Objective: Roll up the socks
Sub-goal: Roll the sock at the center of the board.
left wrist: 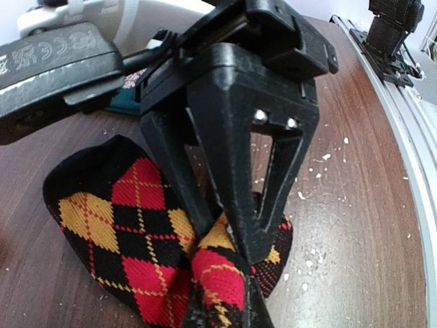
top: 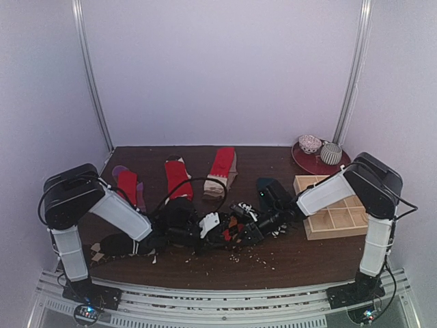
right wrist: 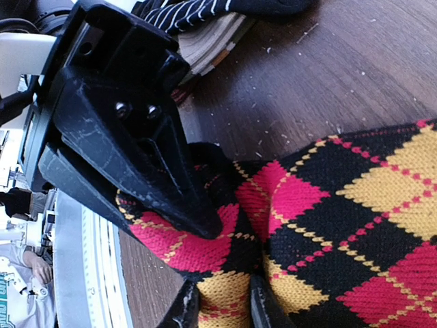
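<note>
Claws (left wrist: pixel 235 263) (right wrist: pixel 222 307), two, on one argyle sock (left wrist: pixel 130 219); three red socks (top: pixel 128 184) (top: pixel 177 176) (top: pixel 222 165).

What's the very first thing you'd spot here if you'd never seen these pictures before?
First, the black sock with red and yellow diamonds, in the middle of the table near the front, with the left gripper and the right gripper both pinching it. Next, the red socks lying in a row behind it, and the wooden tray on the right.
</note>
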`<action>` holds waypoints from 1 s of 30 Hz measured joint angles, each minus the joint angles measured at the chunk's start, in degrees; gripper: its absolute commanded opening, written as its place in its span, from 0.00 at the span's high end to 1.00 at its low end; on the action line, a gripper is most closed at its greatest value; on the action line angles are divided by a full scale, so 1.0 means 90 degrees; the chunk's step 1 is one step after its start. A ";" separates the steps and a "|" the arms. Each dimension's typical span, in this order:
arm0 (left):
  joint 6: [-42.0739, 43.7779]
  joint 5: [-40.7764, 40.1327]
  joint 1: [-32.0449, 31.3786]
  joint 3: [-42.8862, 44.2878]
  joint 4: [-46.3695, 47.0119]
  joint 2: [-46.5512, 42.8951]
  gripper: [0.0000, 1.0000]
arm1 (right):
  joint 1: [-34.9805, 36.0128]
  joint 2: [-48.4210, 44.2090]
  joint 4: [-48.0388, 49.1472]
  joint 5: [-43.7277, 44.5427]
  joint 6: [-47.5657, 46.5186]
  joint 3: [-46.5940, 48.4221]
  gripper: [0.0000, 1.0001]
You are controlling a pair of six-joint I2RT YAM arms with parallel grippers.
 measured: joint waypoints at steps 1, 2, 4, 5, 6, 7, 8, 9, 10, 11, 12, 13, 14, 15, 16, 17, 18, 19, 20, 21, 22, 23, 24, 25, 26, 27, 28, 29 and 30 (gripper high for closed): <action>-0.0015 0.0015 0.0000 0.0034 -0.0027 0.0024 1.00 | -0.0007 -0.0002 -0.0012 0.0005 -0.0005 0.0000 0.67; -0.0034 0.0019 0.0002 0.0080 -0.0068 0.0051 1.00 | -0.0010 -0.0019 -0.0036 0.0039 0.0000 -0.0005 0.63; -0.0119 0.0049 0.0012 0.0274 -0.0185 0.0177 1.00 | -0.0022 -0.0143 -0.0097 0.0155 0.0010 -0.0080 0.57; -0.0202 0.0078 0.0012 0.0413 -0.0262 0.0257 1.00 | -0.0024 -0.0255 -0.0109 0.0248 0.0007 -0.0151 0.55; -0.0287 0.0097 0.0017 0.0561 -0.0340 0.0342 1.00 | -0.0024 -0.0471 -0.0114 0.0459 -0.0005 -0.0284 0.53; -0.0403 0.0119 0.0034 0.0716 -0.0427 0.0435 1.00 | -0.0022 -0.0721 -0.0168 0.0678 0.0010 -0.0437 0.50; -0.0529 0.0136 0.0032 0.0857 -0.0512 0.0520 1.00 | -0.0022 -0.0984 -0.0199 0.0959 0.0005 -0.0610 0.45; -0.0651 0.0165 0.0039 0.0984 -0.0612 0.0593 1.00 | 0.0000 -0.1287 -0.0202 0.1239 0.0017 -0.0821 0.42; -0.0765 0.0194 0.0053 0.1059 -0.0716 0.0641 1.00 | 0.0019 -0.1564 -0.0219 0.1462 0.0051 -0.0993 0.39; -0.0896 0.0253 0.0083 0.1129 -0.0801 0.0682 1.00 | 0.0073 -0.1931 -0.0175 0.1775 0.0005 -0.1224 0.36; -0.1047 0.0342 0.0126 0.1188 -0.0896 0.0709 1.00 | 0.0138 -0.2324 -0.0126 0.2069 -0.0058 -0.1445 0.35; -0.1156 0.0420 0.0165 0.1219 -0.0947 0.0724 1.00 | 0.0238 -0.2645 -0.0061 0.2307 -0.0124 -0.1615 0.34; -0.1282 0.0520 0.0209 0.1248 -0.0991 0.0748 1.00 | 0.0420 -0.3007 0.0095 0.2633 -0.0245 -0.1812 0.33; -0.1394 0.0619 0.0253 0.1268 -0.1030 0.0767 1.00 | 0.0641 -0.3315 0.0260 0.2912 -0.0362 -0.1979 0.32; -0.1484 0.0697 0.0289 0.1282 -0.1056 0.0780 1.00 | 0.0872 -0.3551 0.0457 0.3198 -0.0505 -0.2135 0.31; -0.1564 0.0770 0.0321 0.1299 -0.1098 0.0792 1.00 | 0.1098 -0.3704 0.0673 0.3466 -0.0648 -0.2273 0.30; -0.1625 0.0818 0.0338 0.1319 -0.1139 0.0797 1.00 | 0.1282 -0.3769 0.0828 0.3665 -0.0777 -0.2378 0.30; -0.1683 0.0862 0.0355 0.1350 -0.1212 0.0804 1.00 | 0.1481 -0.3786 0.0986 0.3903 -0.0913 -0.2482 0.30; -0.1724 0.0884 0.0364 0.1382 -0.1270 0.0809 1.00 | 0.1690 -0.3750 0.1134 0.4175 -0.1071 -0.2577 0.30; -0.1756 0.0908 0.0372 0.1411 -0.1328 0.0814 1.00 | 0.1831 -0.3667 0.1212 0.4384 -0.1202 -0.2623 0.30; -0.1775 0.0928 0.0376 0.1443 -0.1389 0.0818 1.00 | 0.1945 -0.3531 0.1285 0.4622 -0.1338 -0.2628 0.30; -0.1792 0.0940 0.0381 0.1462 -0.1433 0.0818 1.00 | 0.2018 -0.3383 0.1358 0.4828 -0.1452 -0.2616 0.30; -0.1807 0.0947 0.0384 0.1477 -0.1469 0.0821 1.00 | 0.2079 -0.3208 0.1404 0.5064 -0.1549 -0.2579 0.30; -0.1819 0.0957 0.0389 0.1486 -0.1498 0.0821 1.00 | 0.2118 -0.3048 0.1457 0.5280 -0.1666 -0.2543 0.30; -0.1826 0.0967 0.0391 0.1486 -0.1530 0.0821 1.00 | 0.2142 -0.2934 0.1515 0.5438 -0.1749 -0.2523 0.30; -0.1834 0.0971 0.0393 0.1489 -0.1557 0.0821 1.00 | 0.2171 -0.2824 0.1583 0.5620 -0.1841 -0.2504 0.30; -0.1838 0.0974 0.0393 0.1501 -0.1571 0.0821 1.00 | 0.2195 -0.2749 0.1678 0.5785 -0.1921 -0.2497 0.30; -0.1841 0.0976 0.0393 0.1511 -0.1581 0.0823 1.00 | 0.2210 -0.2710 0.1775 0.5933 -0.1994 -0.2494 0.30; -0.1841 0.0979 0.0396 0.1511 -0.1586 0.0823 1.00 | 0.2215 -0.2698 0.1868 0.6059 -0.2076 -0.2497 0.29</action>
